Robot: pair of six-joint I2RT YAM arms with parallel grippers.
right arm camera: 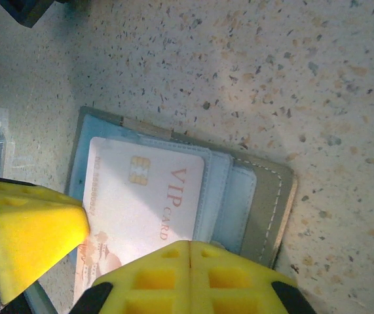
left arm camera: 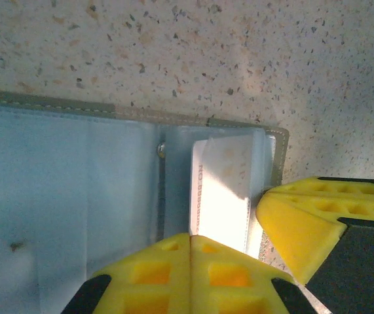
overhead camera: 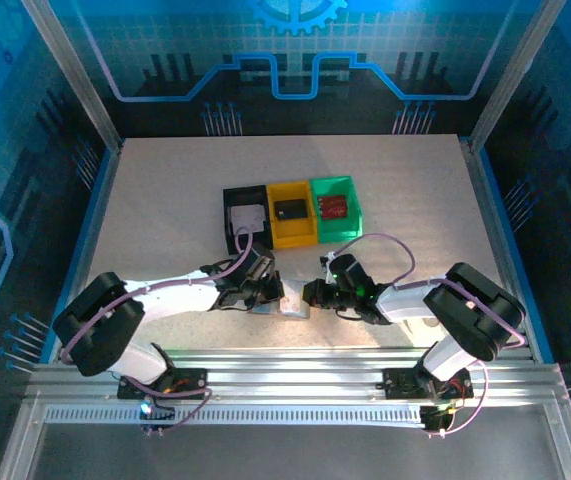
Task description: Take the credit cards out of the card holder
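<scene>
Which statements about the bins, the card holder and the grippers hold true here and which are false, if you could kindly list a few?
1. The green bin holds a red card. True.
2. The yellow bin is empty. False: a dark card lies in it.
3. A pale card marked VIP sits in the open card holder. True.
4. Both grippers stand wide open. False: the left gripper and the right gripper are both shut.
5. The card holder rests inside the green bin. False: it lies on the table, nearer the arms than the bins, between the two grippers.
</scene>
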